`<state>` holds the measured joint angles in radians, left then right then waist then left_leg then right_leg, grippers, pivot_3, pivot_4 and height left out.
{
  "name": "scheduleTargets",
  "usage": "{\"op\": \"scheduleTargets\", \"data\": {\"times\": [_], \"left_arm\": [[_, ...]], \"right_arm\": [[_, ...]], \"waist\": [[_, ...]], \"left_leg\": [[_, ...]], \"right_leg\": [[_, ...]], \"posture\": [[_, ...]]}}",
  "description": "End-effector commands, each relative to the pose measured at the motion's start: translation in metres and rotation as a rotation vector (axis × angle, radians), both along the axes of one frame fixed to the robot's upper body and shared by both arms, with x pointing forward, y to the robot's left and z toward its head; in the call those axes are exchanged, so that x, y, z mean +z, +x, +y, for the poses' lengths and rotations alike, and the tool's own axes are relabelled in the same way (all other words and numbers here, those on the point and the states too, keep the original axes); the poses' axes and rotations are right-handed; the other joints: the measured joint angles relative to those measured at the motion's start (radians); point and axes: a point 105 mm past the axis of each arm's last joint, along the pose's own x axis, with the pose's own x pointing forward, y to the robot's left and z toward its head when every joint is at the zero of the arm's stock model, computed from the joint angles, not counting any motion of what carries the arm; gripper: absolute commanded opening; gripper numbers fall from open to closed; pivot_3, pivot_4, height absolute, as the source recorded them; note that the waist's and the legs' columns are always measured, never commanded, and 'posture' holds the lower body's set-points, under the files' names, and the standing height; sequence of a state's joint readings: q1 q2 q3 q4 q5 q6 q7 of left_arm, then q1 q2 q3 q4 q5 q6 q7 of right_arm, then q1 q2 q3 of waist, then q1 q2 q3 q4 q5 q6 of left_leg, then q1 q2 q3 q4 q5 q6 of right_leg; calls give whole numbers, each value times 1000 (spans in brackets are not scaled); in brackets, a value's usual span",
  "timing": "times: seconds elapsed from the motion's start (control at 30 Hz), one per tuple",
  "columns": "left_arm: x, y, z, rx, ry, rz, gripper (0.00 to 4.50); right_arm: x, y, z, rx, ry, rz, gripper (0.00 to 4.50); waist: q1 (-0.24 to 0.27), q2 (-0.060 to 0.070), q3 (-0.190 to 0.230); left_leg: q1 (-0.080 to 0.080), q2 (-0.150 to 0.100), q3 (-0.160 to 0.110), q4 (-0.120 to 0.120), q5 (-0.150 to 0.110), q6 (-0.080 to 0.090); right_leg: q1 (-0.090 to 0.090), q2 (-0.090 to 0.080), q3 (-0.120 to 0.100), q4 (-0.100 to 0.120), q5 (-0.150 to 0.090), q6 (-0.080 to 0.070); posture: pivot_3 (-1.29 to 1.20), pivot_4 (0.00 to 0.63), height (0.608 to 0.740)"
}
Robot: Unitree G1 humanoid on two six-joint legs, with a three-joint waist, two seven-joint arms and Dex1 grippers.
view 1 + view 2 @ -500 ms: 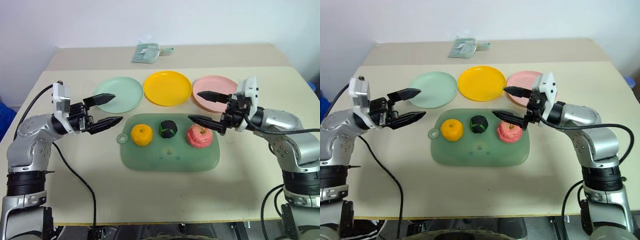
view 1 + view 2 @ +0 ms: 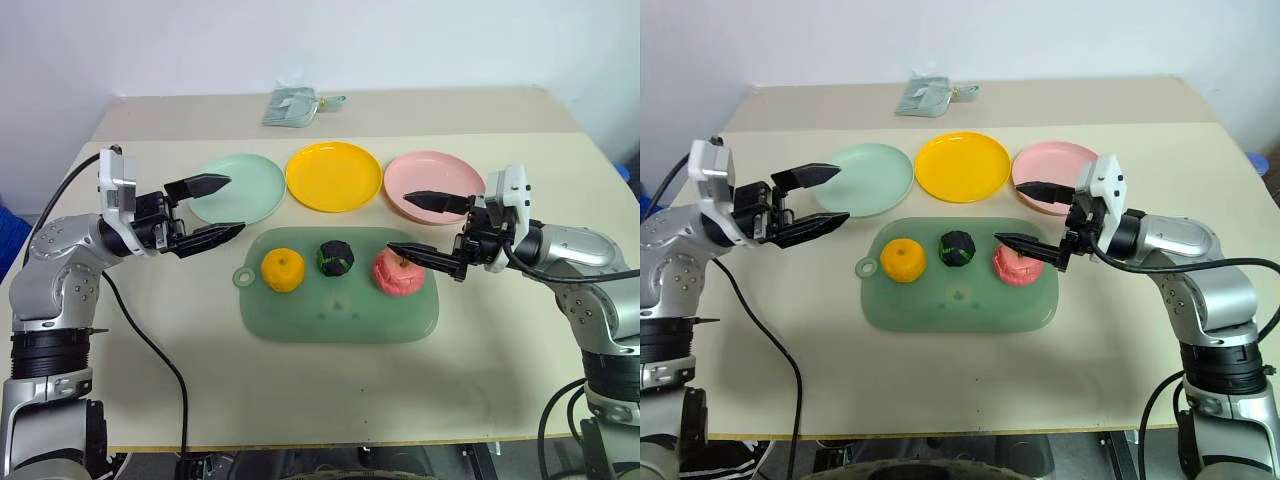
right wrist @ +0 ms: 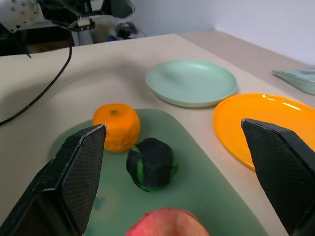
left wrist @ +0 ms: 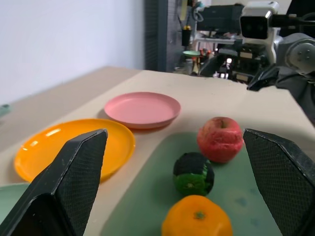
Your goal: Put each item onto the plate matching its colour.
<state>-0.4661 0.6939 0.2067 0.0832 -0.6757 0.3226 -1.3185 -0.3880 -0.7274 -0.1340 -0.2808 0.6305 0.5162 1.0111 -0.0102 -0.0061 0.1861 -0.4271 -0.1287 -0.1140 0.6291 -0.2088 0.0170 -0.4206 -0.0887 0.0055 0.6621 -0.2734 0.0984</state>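
My left gripper [image 2: 212, 208] with jaws apart beside the mint plate [image 2: 240, 188], my right gripper [image 2: 432, 229] with jaws apart over the apple [image 2: 397, 271], tangerine [image 2: 282, 269], black ball [image 2: 336, 257] and apple in a row on the green board [image 2: 338, 310], yellow plate [image 2: 334, 176] and pink plate [image 2: 432, 185] bare on the worktop [image 2: 320, 390]

Orange tangerine [image 2: 283, 269], green-streaked black ball [image 2: 336, 258], pink-red apple [image 2: 398, 272]; mint plate [image 2: 245, 188], yellow plate [image 2: 334, 176], pink plate [image 2: 430, 184].
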Motion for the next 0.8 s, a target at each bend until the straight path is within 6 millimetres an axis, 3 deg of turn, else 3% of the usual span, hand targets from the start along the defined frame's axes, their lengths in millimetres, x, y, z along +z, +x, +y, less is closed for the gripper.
{"op": "scheduleTargets", "data": {"times": [0.03, 0.37, 0.6, 0.8], "left_arm": [[-10, -1, -9, -52, 64, -15, 4500], [-44, 22, -37, -37, 204, -94, 4500], [-66, 21, -43, -92, 263, -66, 4500], [-90, 29, -42, -86, 333, -62, 4500]], "right_arm": [[15, -4, 1, 12, -11, -86, 4473], [17, 9, 9, -38, -5, -129, 4473], [3, -6, 6, 14, -62, -59, 4473], [4, -15, 3, 33, -75, -53, 4473]], "waist": [[0, 0, 0], [1, 0, 0], [3, 0, 0], [3, 0, 0]], "left_leg": [[0, 0, 0, 0, 0, 0], [0, 0, 0, 0, 0, 0], [0, 0, 0, 0, 0, 0], [0, 0, 0, 1, 0, 0]], "right_leg": [[0, 0, 0, 0, 0, 0], [0, 0, 0, 0, 0, 0], [0, 0, 0, 0, 0, 0], [0, 0, 0, 0, 0, 0]], "posture": [[0, 150, 740], [0, 150, 740], [0, 150, 740], [0, 150, 740]]}}
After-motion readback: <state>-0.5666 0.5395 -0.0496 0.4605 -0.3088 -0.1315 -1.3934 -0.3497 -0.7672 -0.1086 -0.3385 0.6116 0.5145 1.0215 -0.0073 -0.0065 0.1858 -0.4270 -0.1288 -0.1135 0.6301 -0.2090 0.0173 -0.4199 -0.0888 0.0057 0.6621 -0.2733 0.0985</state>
